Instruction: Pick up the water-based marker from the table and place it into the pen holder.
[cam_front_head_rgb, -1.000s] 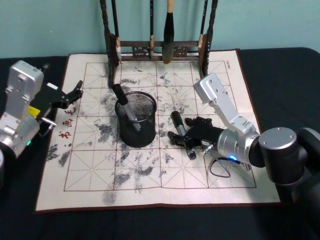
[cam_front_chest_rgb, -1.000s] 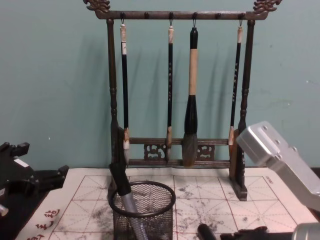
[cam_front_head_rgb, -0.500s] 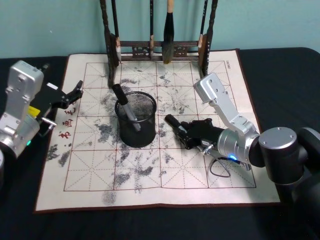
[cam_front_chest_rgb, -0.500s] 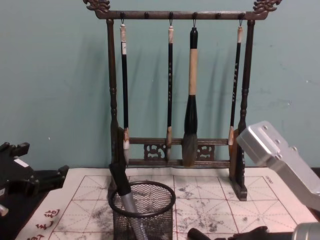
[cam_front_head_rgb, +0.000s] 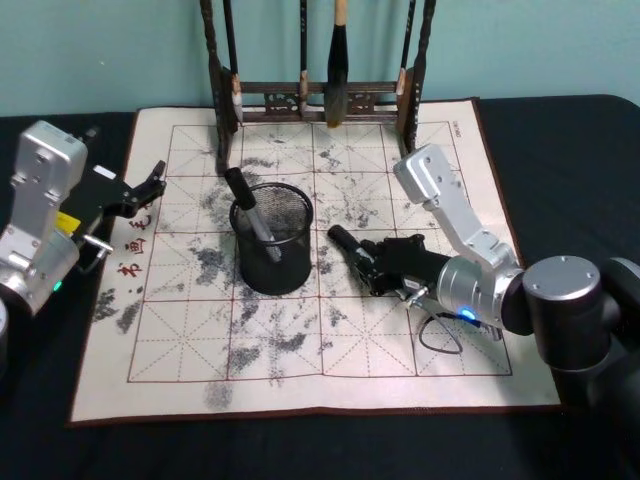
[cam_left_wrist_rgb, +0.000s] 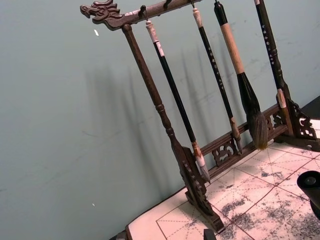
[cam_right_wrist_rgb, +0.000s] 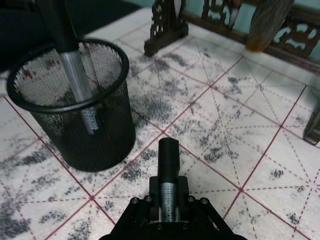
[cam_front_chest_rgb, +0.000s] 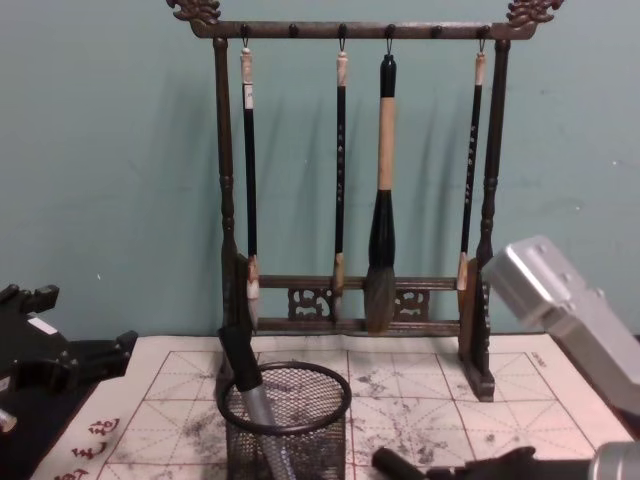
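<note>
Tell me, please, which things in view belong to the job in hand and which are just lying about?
Part of the job: the water-based marker, held in the right gripper; the pen holder beside it.
Just lying about: the brush rack with hanging brushes; the other marker standing in the holder; the left gripper, parked on the left.

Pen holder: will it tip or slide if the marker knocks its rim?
The pen holder is open wire mesh, likely light, so a knock could slide it on the mat. It looks squat, so tipping seems less likely. The right gripper holds the marker; the left gripper sits at the mat's left edge.
</note>
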